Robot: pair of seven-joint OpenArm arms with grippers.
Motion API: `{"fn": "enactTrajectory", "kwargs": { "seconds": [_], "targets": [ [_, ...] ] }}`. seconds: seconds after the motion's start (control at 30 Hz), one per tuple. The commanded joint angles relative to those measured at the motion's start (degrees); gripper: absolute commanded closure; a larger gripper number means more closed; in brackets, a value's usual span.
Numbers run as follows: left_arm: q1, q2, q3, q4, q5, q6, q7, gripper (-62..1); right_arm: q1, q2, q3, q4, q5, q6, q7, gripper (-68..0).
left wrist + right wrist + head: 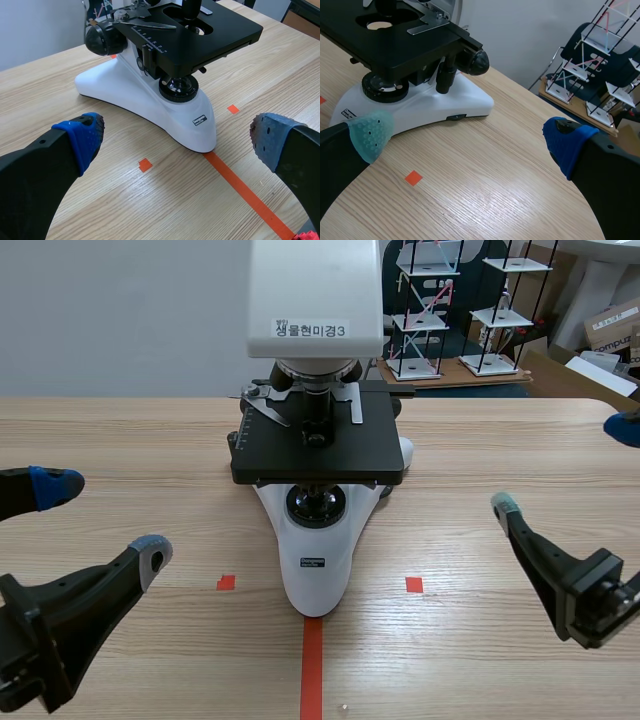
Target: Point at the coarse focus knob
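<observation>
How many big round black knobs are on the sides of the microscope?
2. One knob is on the microscope's side facing the left gripper; the other is on the opposite side, facing the right gripper. Smaller knobs may be hidden under the stage.

microscope (315,300) — top cut off | coarse focus knob (102,40) — scene view: hidden behind stage (340,452)

White microscope (316,575) with black stage (340,452) and knob (102,39).
</observation>
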Motion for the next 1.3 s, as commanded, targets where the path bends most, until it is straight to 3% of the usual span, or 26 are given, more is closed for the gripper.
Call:
{"fn": "enactTrajectory", "kwargs": {
  "seconds": [0.0, 1.07, 1.13, 1.27],
  "targets": [
    [-0.02, 0.15, -0.15, 1.31, -0.48, -0.07, -0.79, -62.0, 0.02, 0.74, 0.07, 1.01, -0.22, -0.42, 0.85, -67.9],
    [-0.02, 0.17, -0.15, 1.31, -0.33, -0.07, -0.81, -61.9, 1.95, 2.10, 1.25, 0.87, 0.42, -0.63, 0.20, -67.5],
    [-0.02, 0.17, -0.15, 1.31, -0.33, -0.07, -0.79, -62.0, 3.17, 3.17, 1.25, 0.63, 0.42, -0.61, -0.94, -61.9],
    [-0.02, 0.17, -0.15, 1.31, -0.33, -0.07, -0.79, -62.0, 6.69, 5.11, 1.25, -0.42, 0.42, -0.63, -2.25, -36.9]
  ]
}}
